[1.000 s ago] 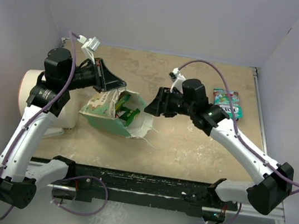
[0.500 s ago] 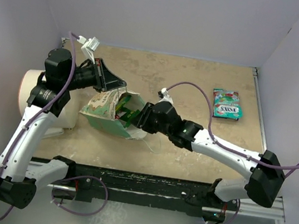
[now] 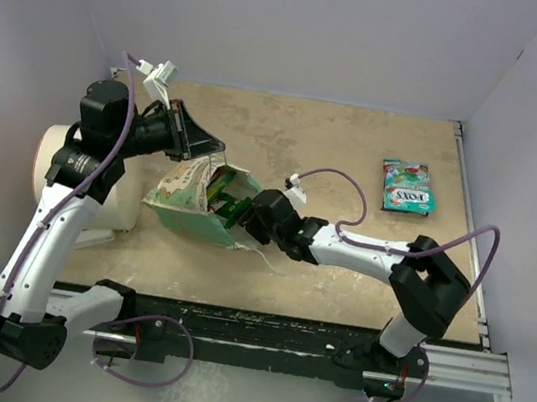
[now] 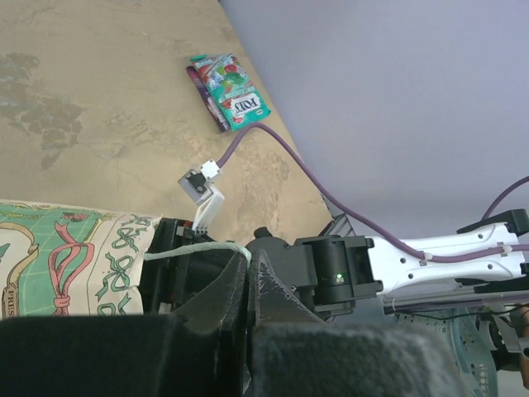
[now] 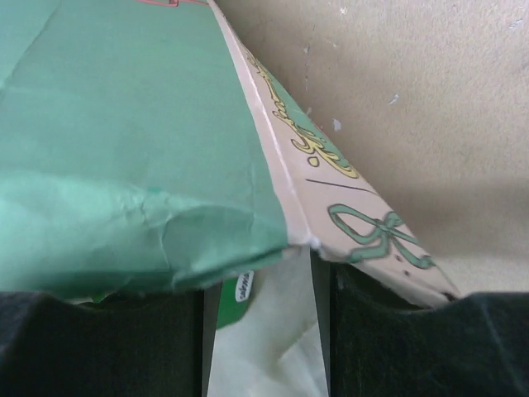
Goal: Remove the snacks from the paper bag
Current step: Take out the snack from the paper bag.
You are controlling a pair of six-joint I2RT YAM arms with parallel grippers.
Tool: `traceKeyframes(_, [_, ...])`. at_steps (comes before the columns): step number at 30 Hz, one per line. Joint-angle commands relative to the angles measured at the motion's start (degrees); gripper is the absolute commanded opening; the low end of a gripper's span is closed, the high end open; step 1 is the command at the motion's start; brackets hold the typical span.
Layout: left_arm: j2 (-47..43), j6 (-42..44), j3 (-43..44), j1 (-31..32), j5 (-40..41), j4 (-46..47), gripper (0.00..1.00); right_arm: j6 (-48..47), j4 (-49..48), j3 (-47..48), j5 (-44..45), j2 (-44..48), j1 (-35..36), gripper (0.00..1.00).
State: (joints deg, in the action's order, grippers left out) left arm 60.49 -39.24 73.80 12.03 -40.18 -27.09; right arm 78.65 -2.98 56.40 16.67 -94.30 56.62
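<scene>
Left claw (image 3: 210, 150) was clamped on the paper bag's string handle, right claw (image 3: 238, 213) sat spread apart at its mouth (green snack (image 5: 235, 291) glimpsed between)

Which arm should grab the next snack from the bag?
Right. The right gripper sits open at the paper bag mouth, a green packet showing between its fingers. The left gripper is shut on the bag's string handle, holding it up.
</scene>
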Motion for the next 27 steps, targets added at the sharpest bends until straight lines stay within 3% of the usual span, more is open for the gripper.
traceKeyframes(1, [0.4,1.76,4.13,0.02,0.4,-0.35,0.0,5.41,-4.98,3.4,4.42,-2.16,0.3,0.49])
traceKeyframes(6, [0.53,2.4,4.04,0.01,-0.07,-1.65,0.0,7.07,-8.87,4.94,3.86,-5.76,0.29,0.49])
traceKeyframes(14, [-1.42,3.79,2.64,0.02,0.71,-4.51,0.0,5.46,-6.47,12.51,2.75,-11.93,0.27,0.44])
traceKeyframes(19, [-3.46,5.65,2.82,0.01,3.8,-8.16,0.0,0.5,-3.03,15.15,3.32,-10.59,0.29,0.24])
traceKeyframes(27, [-8.31,6.69,2.38,0.0,13.3,-12.93,0.0,-12.15,0.19,19.92,4.73,-5.92,0.33,0.0])
